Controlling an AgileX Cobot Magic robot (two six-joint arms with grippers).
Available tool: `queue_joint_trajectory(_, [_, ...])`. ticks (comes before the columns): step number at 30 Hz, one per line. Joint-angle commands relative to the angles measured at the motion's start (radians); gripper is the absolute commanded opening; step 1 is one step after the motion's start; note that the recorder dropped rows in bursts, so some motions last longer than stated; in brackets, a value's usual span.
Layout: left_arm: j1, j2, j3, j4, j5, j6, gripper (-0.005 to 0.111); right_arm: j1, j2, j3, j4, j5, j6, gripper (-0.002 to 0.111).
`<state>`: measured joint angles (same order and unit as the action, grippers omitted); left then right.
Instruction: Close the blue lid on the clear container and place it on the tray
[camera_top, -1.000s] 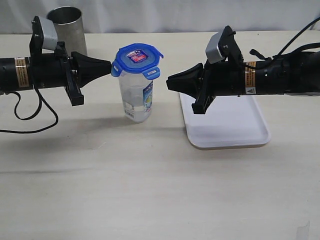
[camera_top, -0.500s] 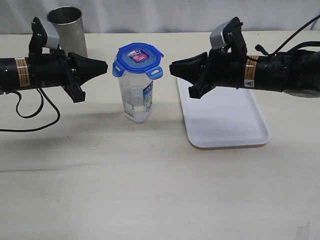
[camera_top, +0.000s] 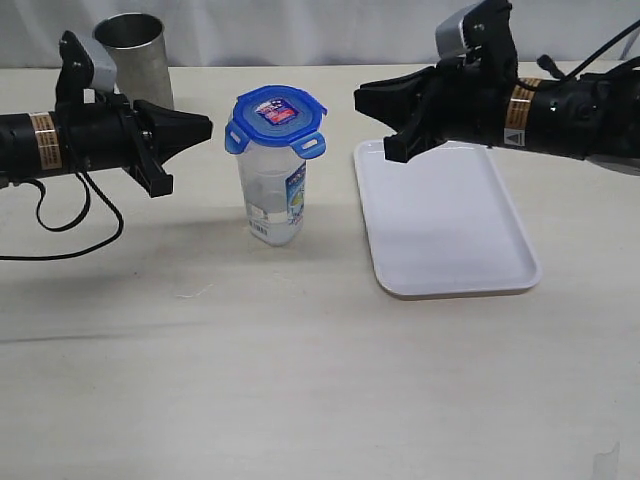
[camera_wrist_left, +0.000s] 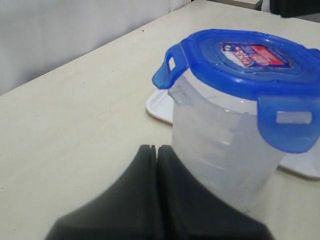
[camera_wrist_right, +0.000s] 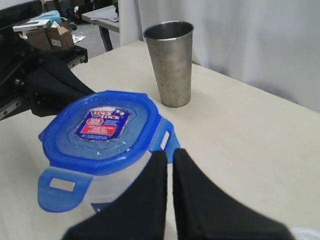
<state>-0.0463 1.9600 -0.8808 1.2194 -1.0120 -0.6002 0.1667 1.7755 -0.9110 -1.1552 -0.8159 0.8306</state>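
The clear container (camera_top: 275, 195) stands upright on the table with the blue lid (camera_top: 275, 115) resting on its top, the snap flaps sticking outward. Left of the lid hovers my left gripper (camera_top: 207, 127), shut and empty, its tip a short gap away. My right gripper (camera_top: 360, 98) is shut and empty, raised to the right of the lid, above the far end of the white tray (camera_top: 445, 225). In the left wrist view the lid (camera_wrist_left: 240, 57) and container (camera_wrist_left: 225, 150) fill the right half of the frame beyond the shut gripper (camera_wrist_left: 157, 148). The right wrist view shows the lid (camera_wrist_right: 100, 130) just past the shut gripper (camera_wrist_right: 169, 152).
A grey metal cup (camera_top: 135, 60) stands at the back left behind the left arm, also visible as a metal cup (camera_wrist_right: 170, 62) in the right wrist view. A black cable (camera_top: 70, 225) loops on the table under the left arm.
The right gripper has risen and pulled back to the right, away from the lid. The left gripper has drawn slightly left, off the lid's edge. Container and lid stay put.
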Motion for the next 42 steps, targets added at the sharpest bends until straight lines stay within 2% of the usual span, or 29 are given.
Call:
queue_joint_trajectory(1, [0.000, -0.006, 0.000, -0.025, -0.001, -0.006, 0.000, 0.047, -0.019, -0.008, -0.007, 0.070, 0.015, 0.005])
queue_joint_trajectory(7, [0.000, -0.006, 0.000, -0.021, -0.001, -0.010, 0.000, 0.136, -0.019, -0.008, 0.068, 0.200, -0.092, 0.005])
queue_joint_trajectory(17, [0.000, -0.006, 0.000, -0.003, -0.063, -0.010, 0.000, 0.138, -0.019, -0.008, 0.071, 0.163, -0.095, 0.005])
queue_joint_trajectory(42, [0.000, -0.006, 0.000, 0.001, -0.063, -0.010, 0.000, 0.138, 0.011, -0.008, 0.131, 0.151, -0.144, 0.005])
